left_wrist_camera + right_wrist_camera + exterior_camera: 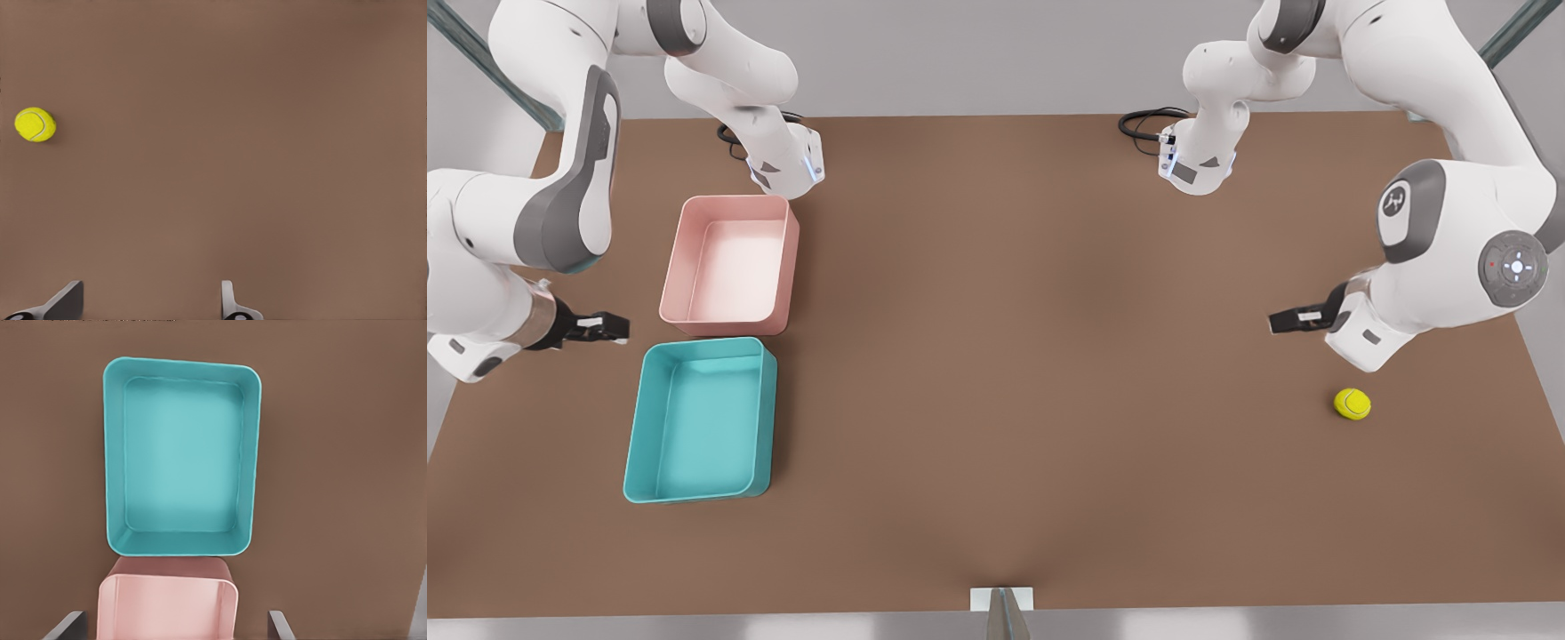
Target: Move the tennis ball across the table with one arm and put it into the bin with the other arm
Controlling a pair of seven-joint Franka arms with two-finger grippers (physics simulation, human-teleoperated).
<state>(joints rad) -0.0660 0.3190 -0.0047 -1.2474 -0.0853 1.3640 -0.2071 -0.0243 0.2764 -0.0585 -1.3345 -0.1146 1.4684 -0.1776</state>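
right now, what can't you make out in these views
pink tray: right wrist view, one end cut off by the frame edge
left gripper, open near the tennis ball: left wrist view, all but fingertips cut off
right gripper, open by the bin: front view, side-on, gap hidden

teal bin (181, 457) on brown table (333, 487), pink tray (167, 607) touching it

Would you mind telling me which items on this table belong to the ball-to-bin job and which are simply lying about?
Belong to the job:
- tennis ball, resting on the table
- teal bin, holding nothing
- left gripper, open, near the ball
- right gripper, open, near the bins

Lying about:
- pink tray, beside the teal bin
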